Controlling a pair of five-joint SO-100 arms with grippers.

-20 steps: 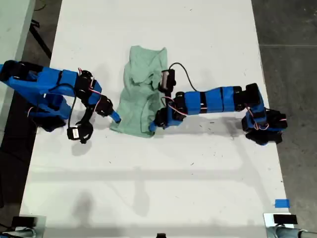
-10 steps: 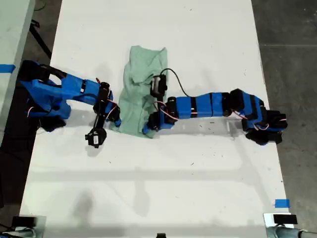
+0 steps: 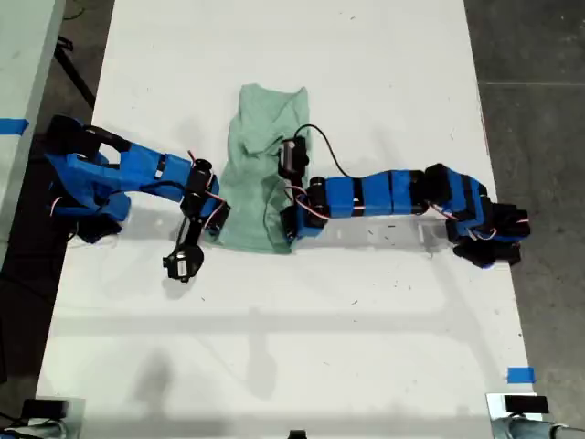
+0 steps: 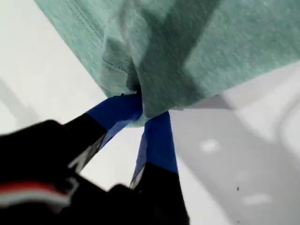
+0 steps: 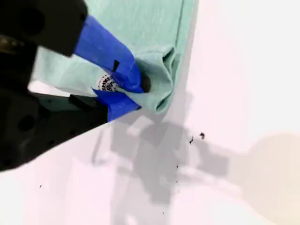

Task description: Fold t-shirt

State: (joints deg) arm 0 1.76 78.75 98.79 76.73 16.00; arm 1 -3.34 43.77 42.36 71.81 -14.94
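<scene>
Looking down in the exterior view, the arm on that view's left has dipped slightly over the last second. Both arms now have their jaws at the t-shirt's (image 3: 260, 174) hem, one at each corner, and the rumpled cloth stretches away beyond them on the table (image 3: 366, 329). In the first wrist view, my first gripper (image 4: 143, 112) is nipped nearly closed on a bunched fold of hem, with the rest of the shirt spreading ahead of the jaws. In the second wrist view, my second gripper (image 5: 136, 93) is clamped on a doubled-over corner in the same way, so the hem looks ready to be lifted and carried over.
</scene>
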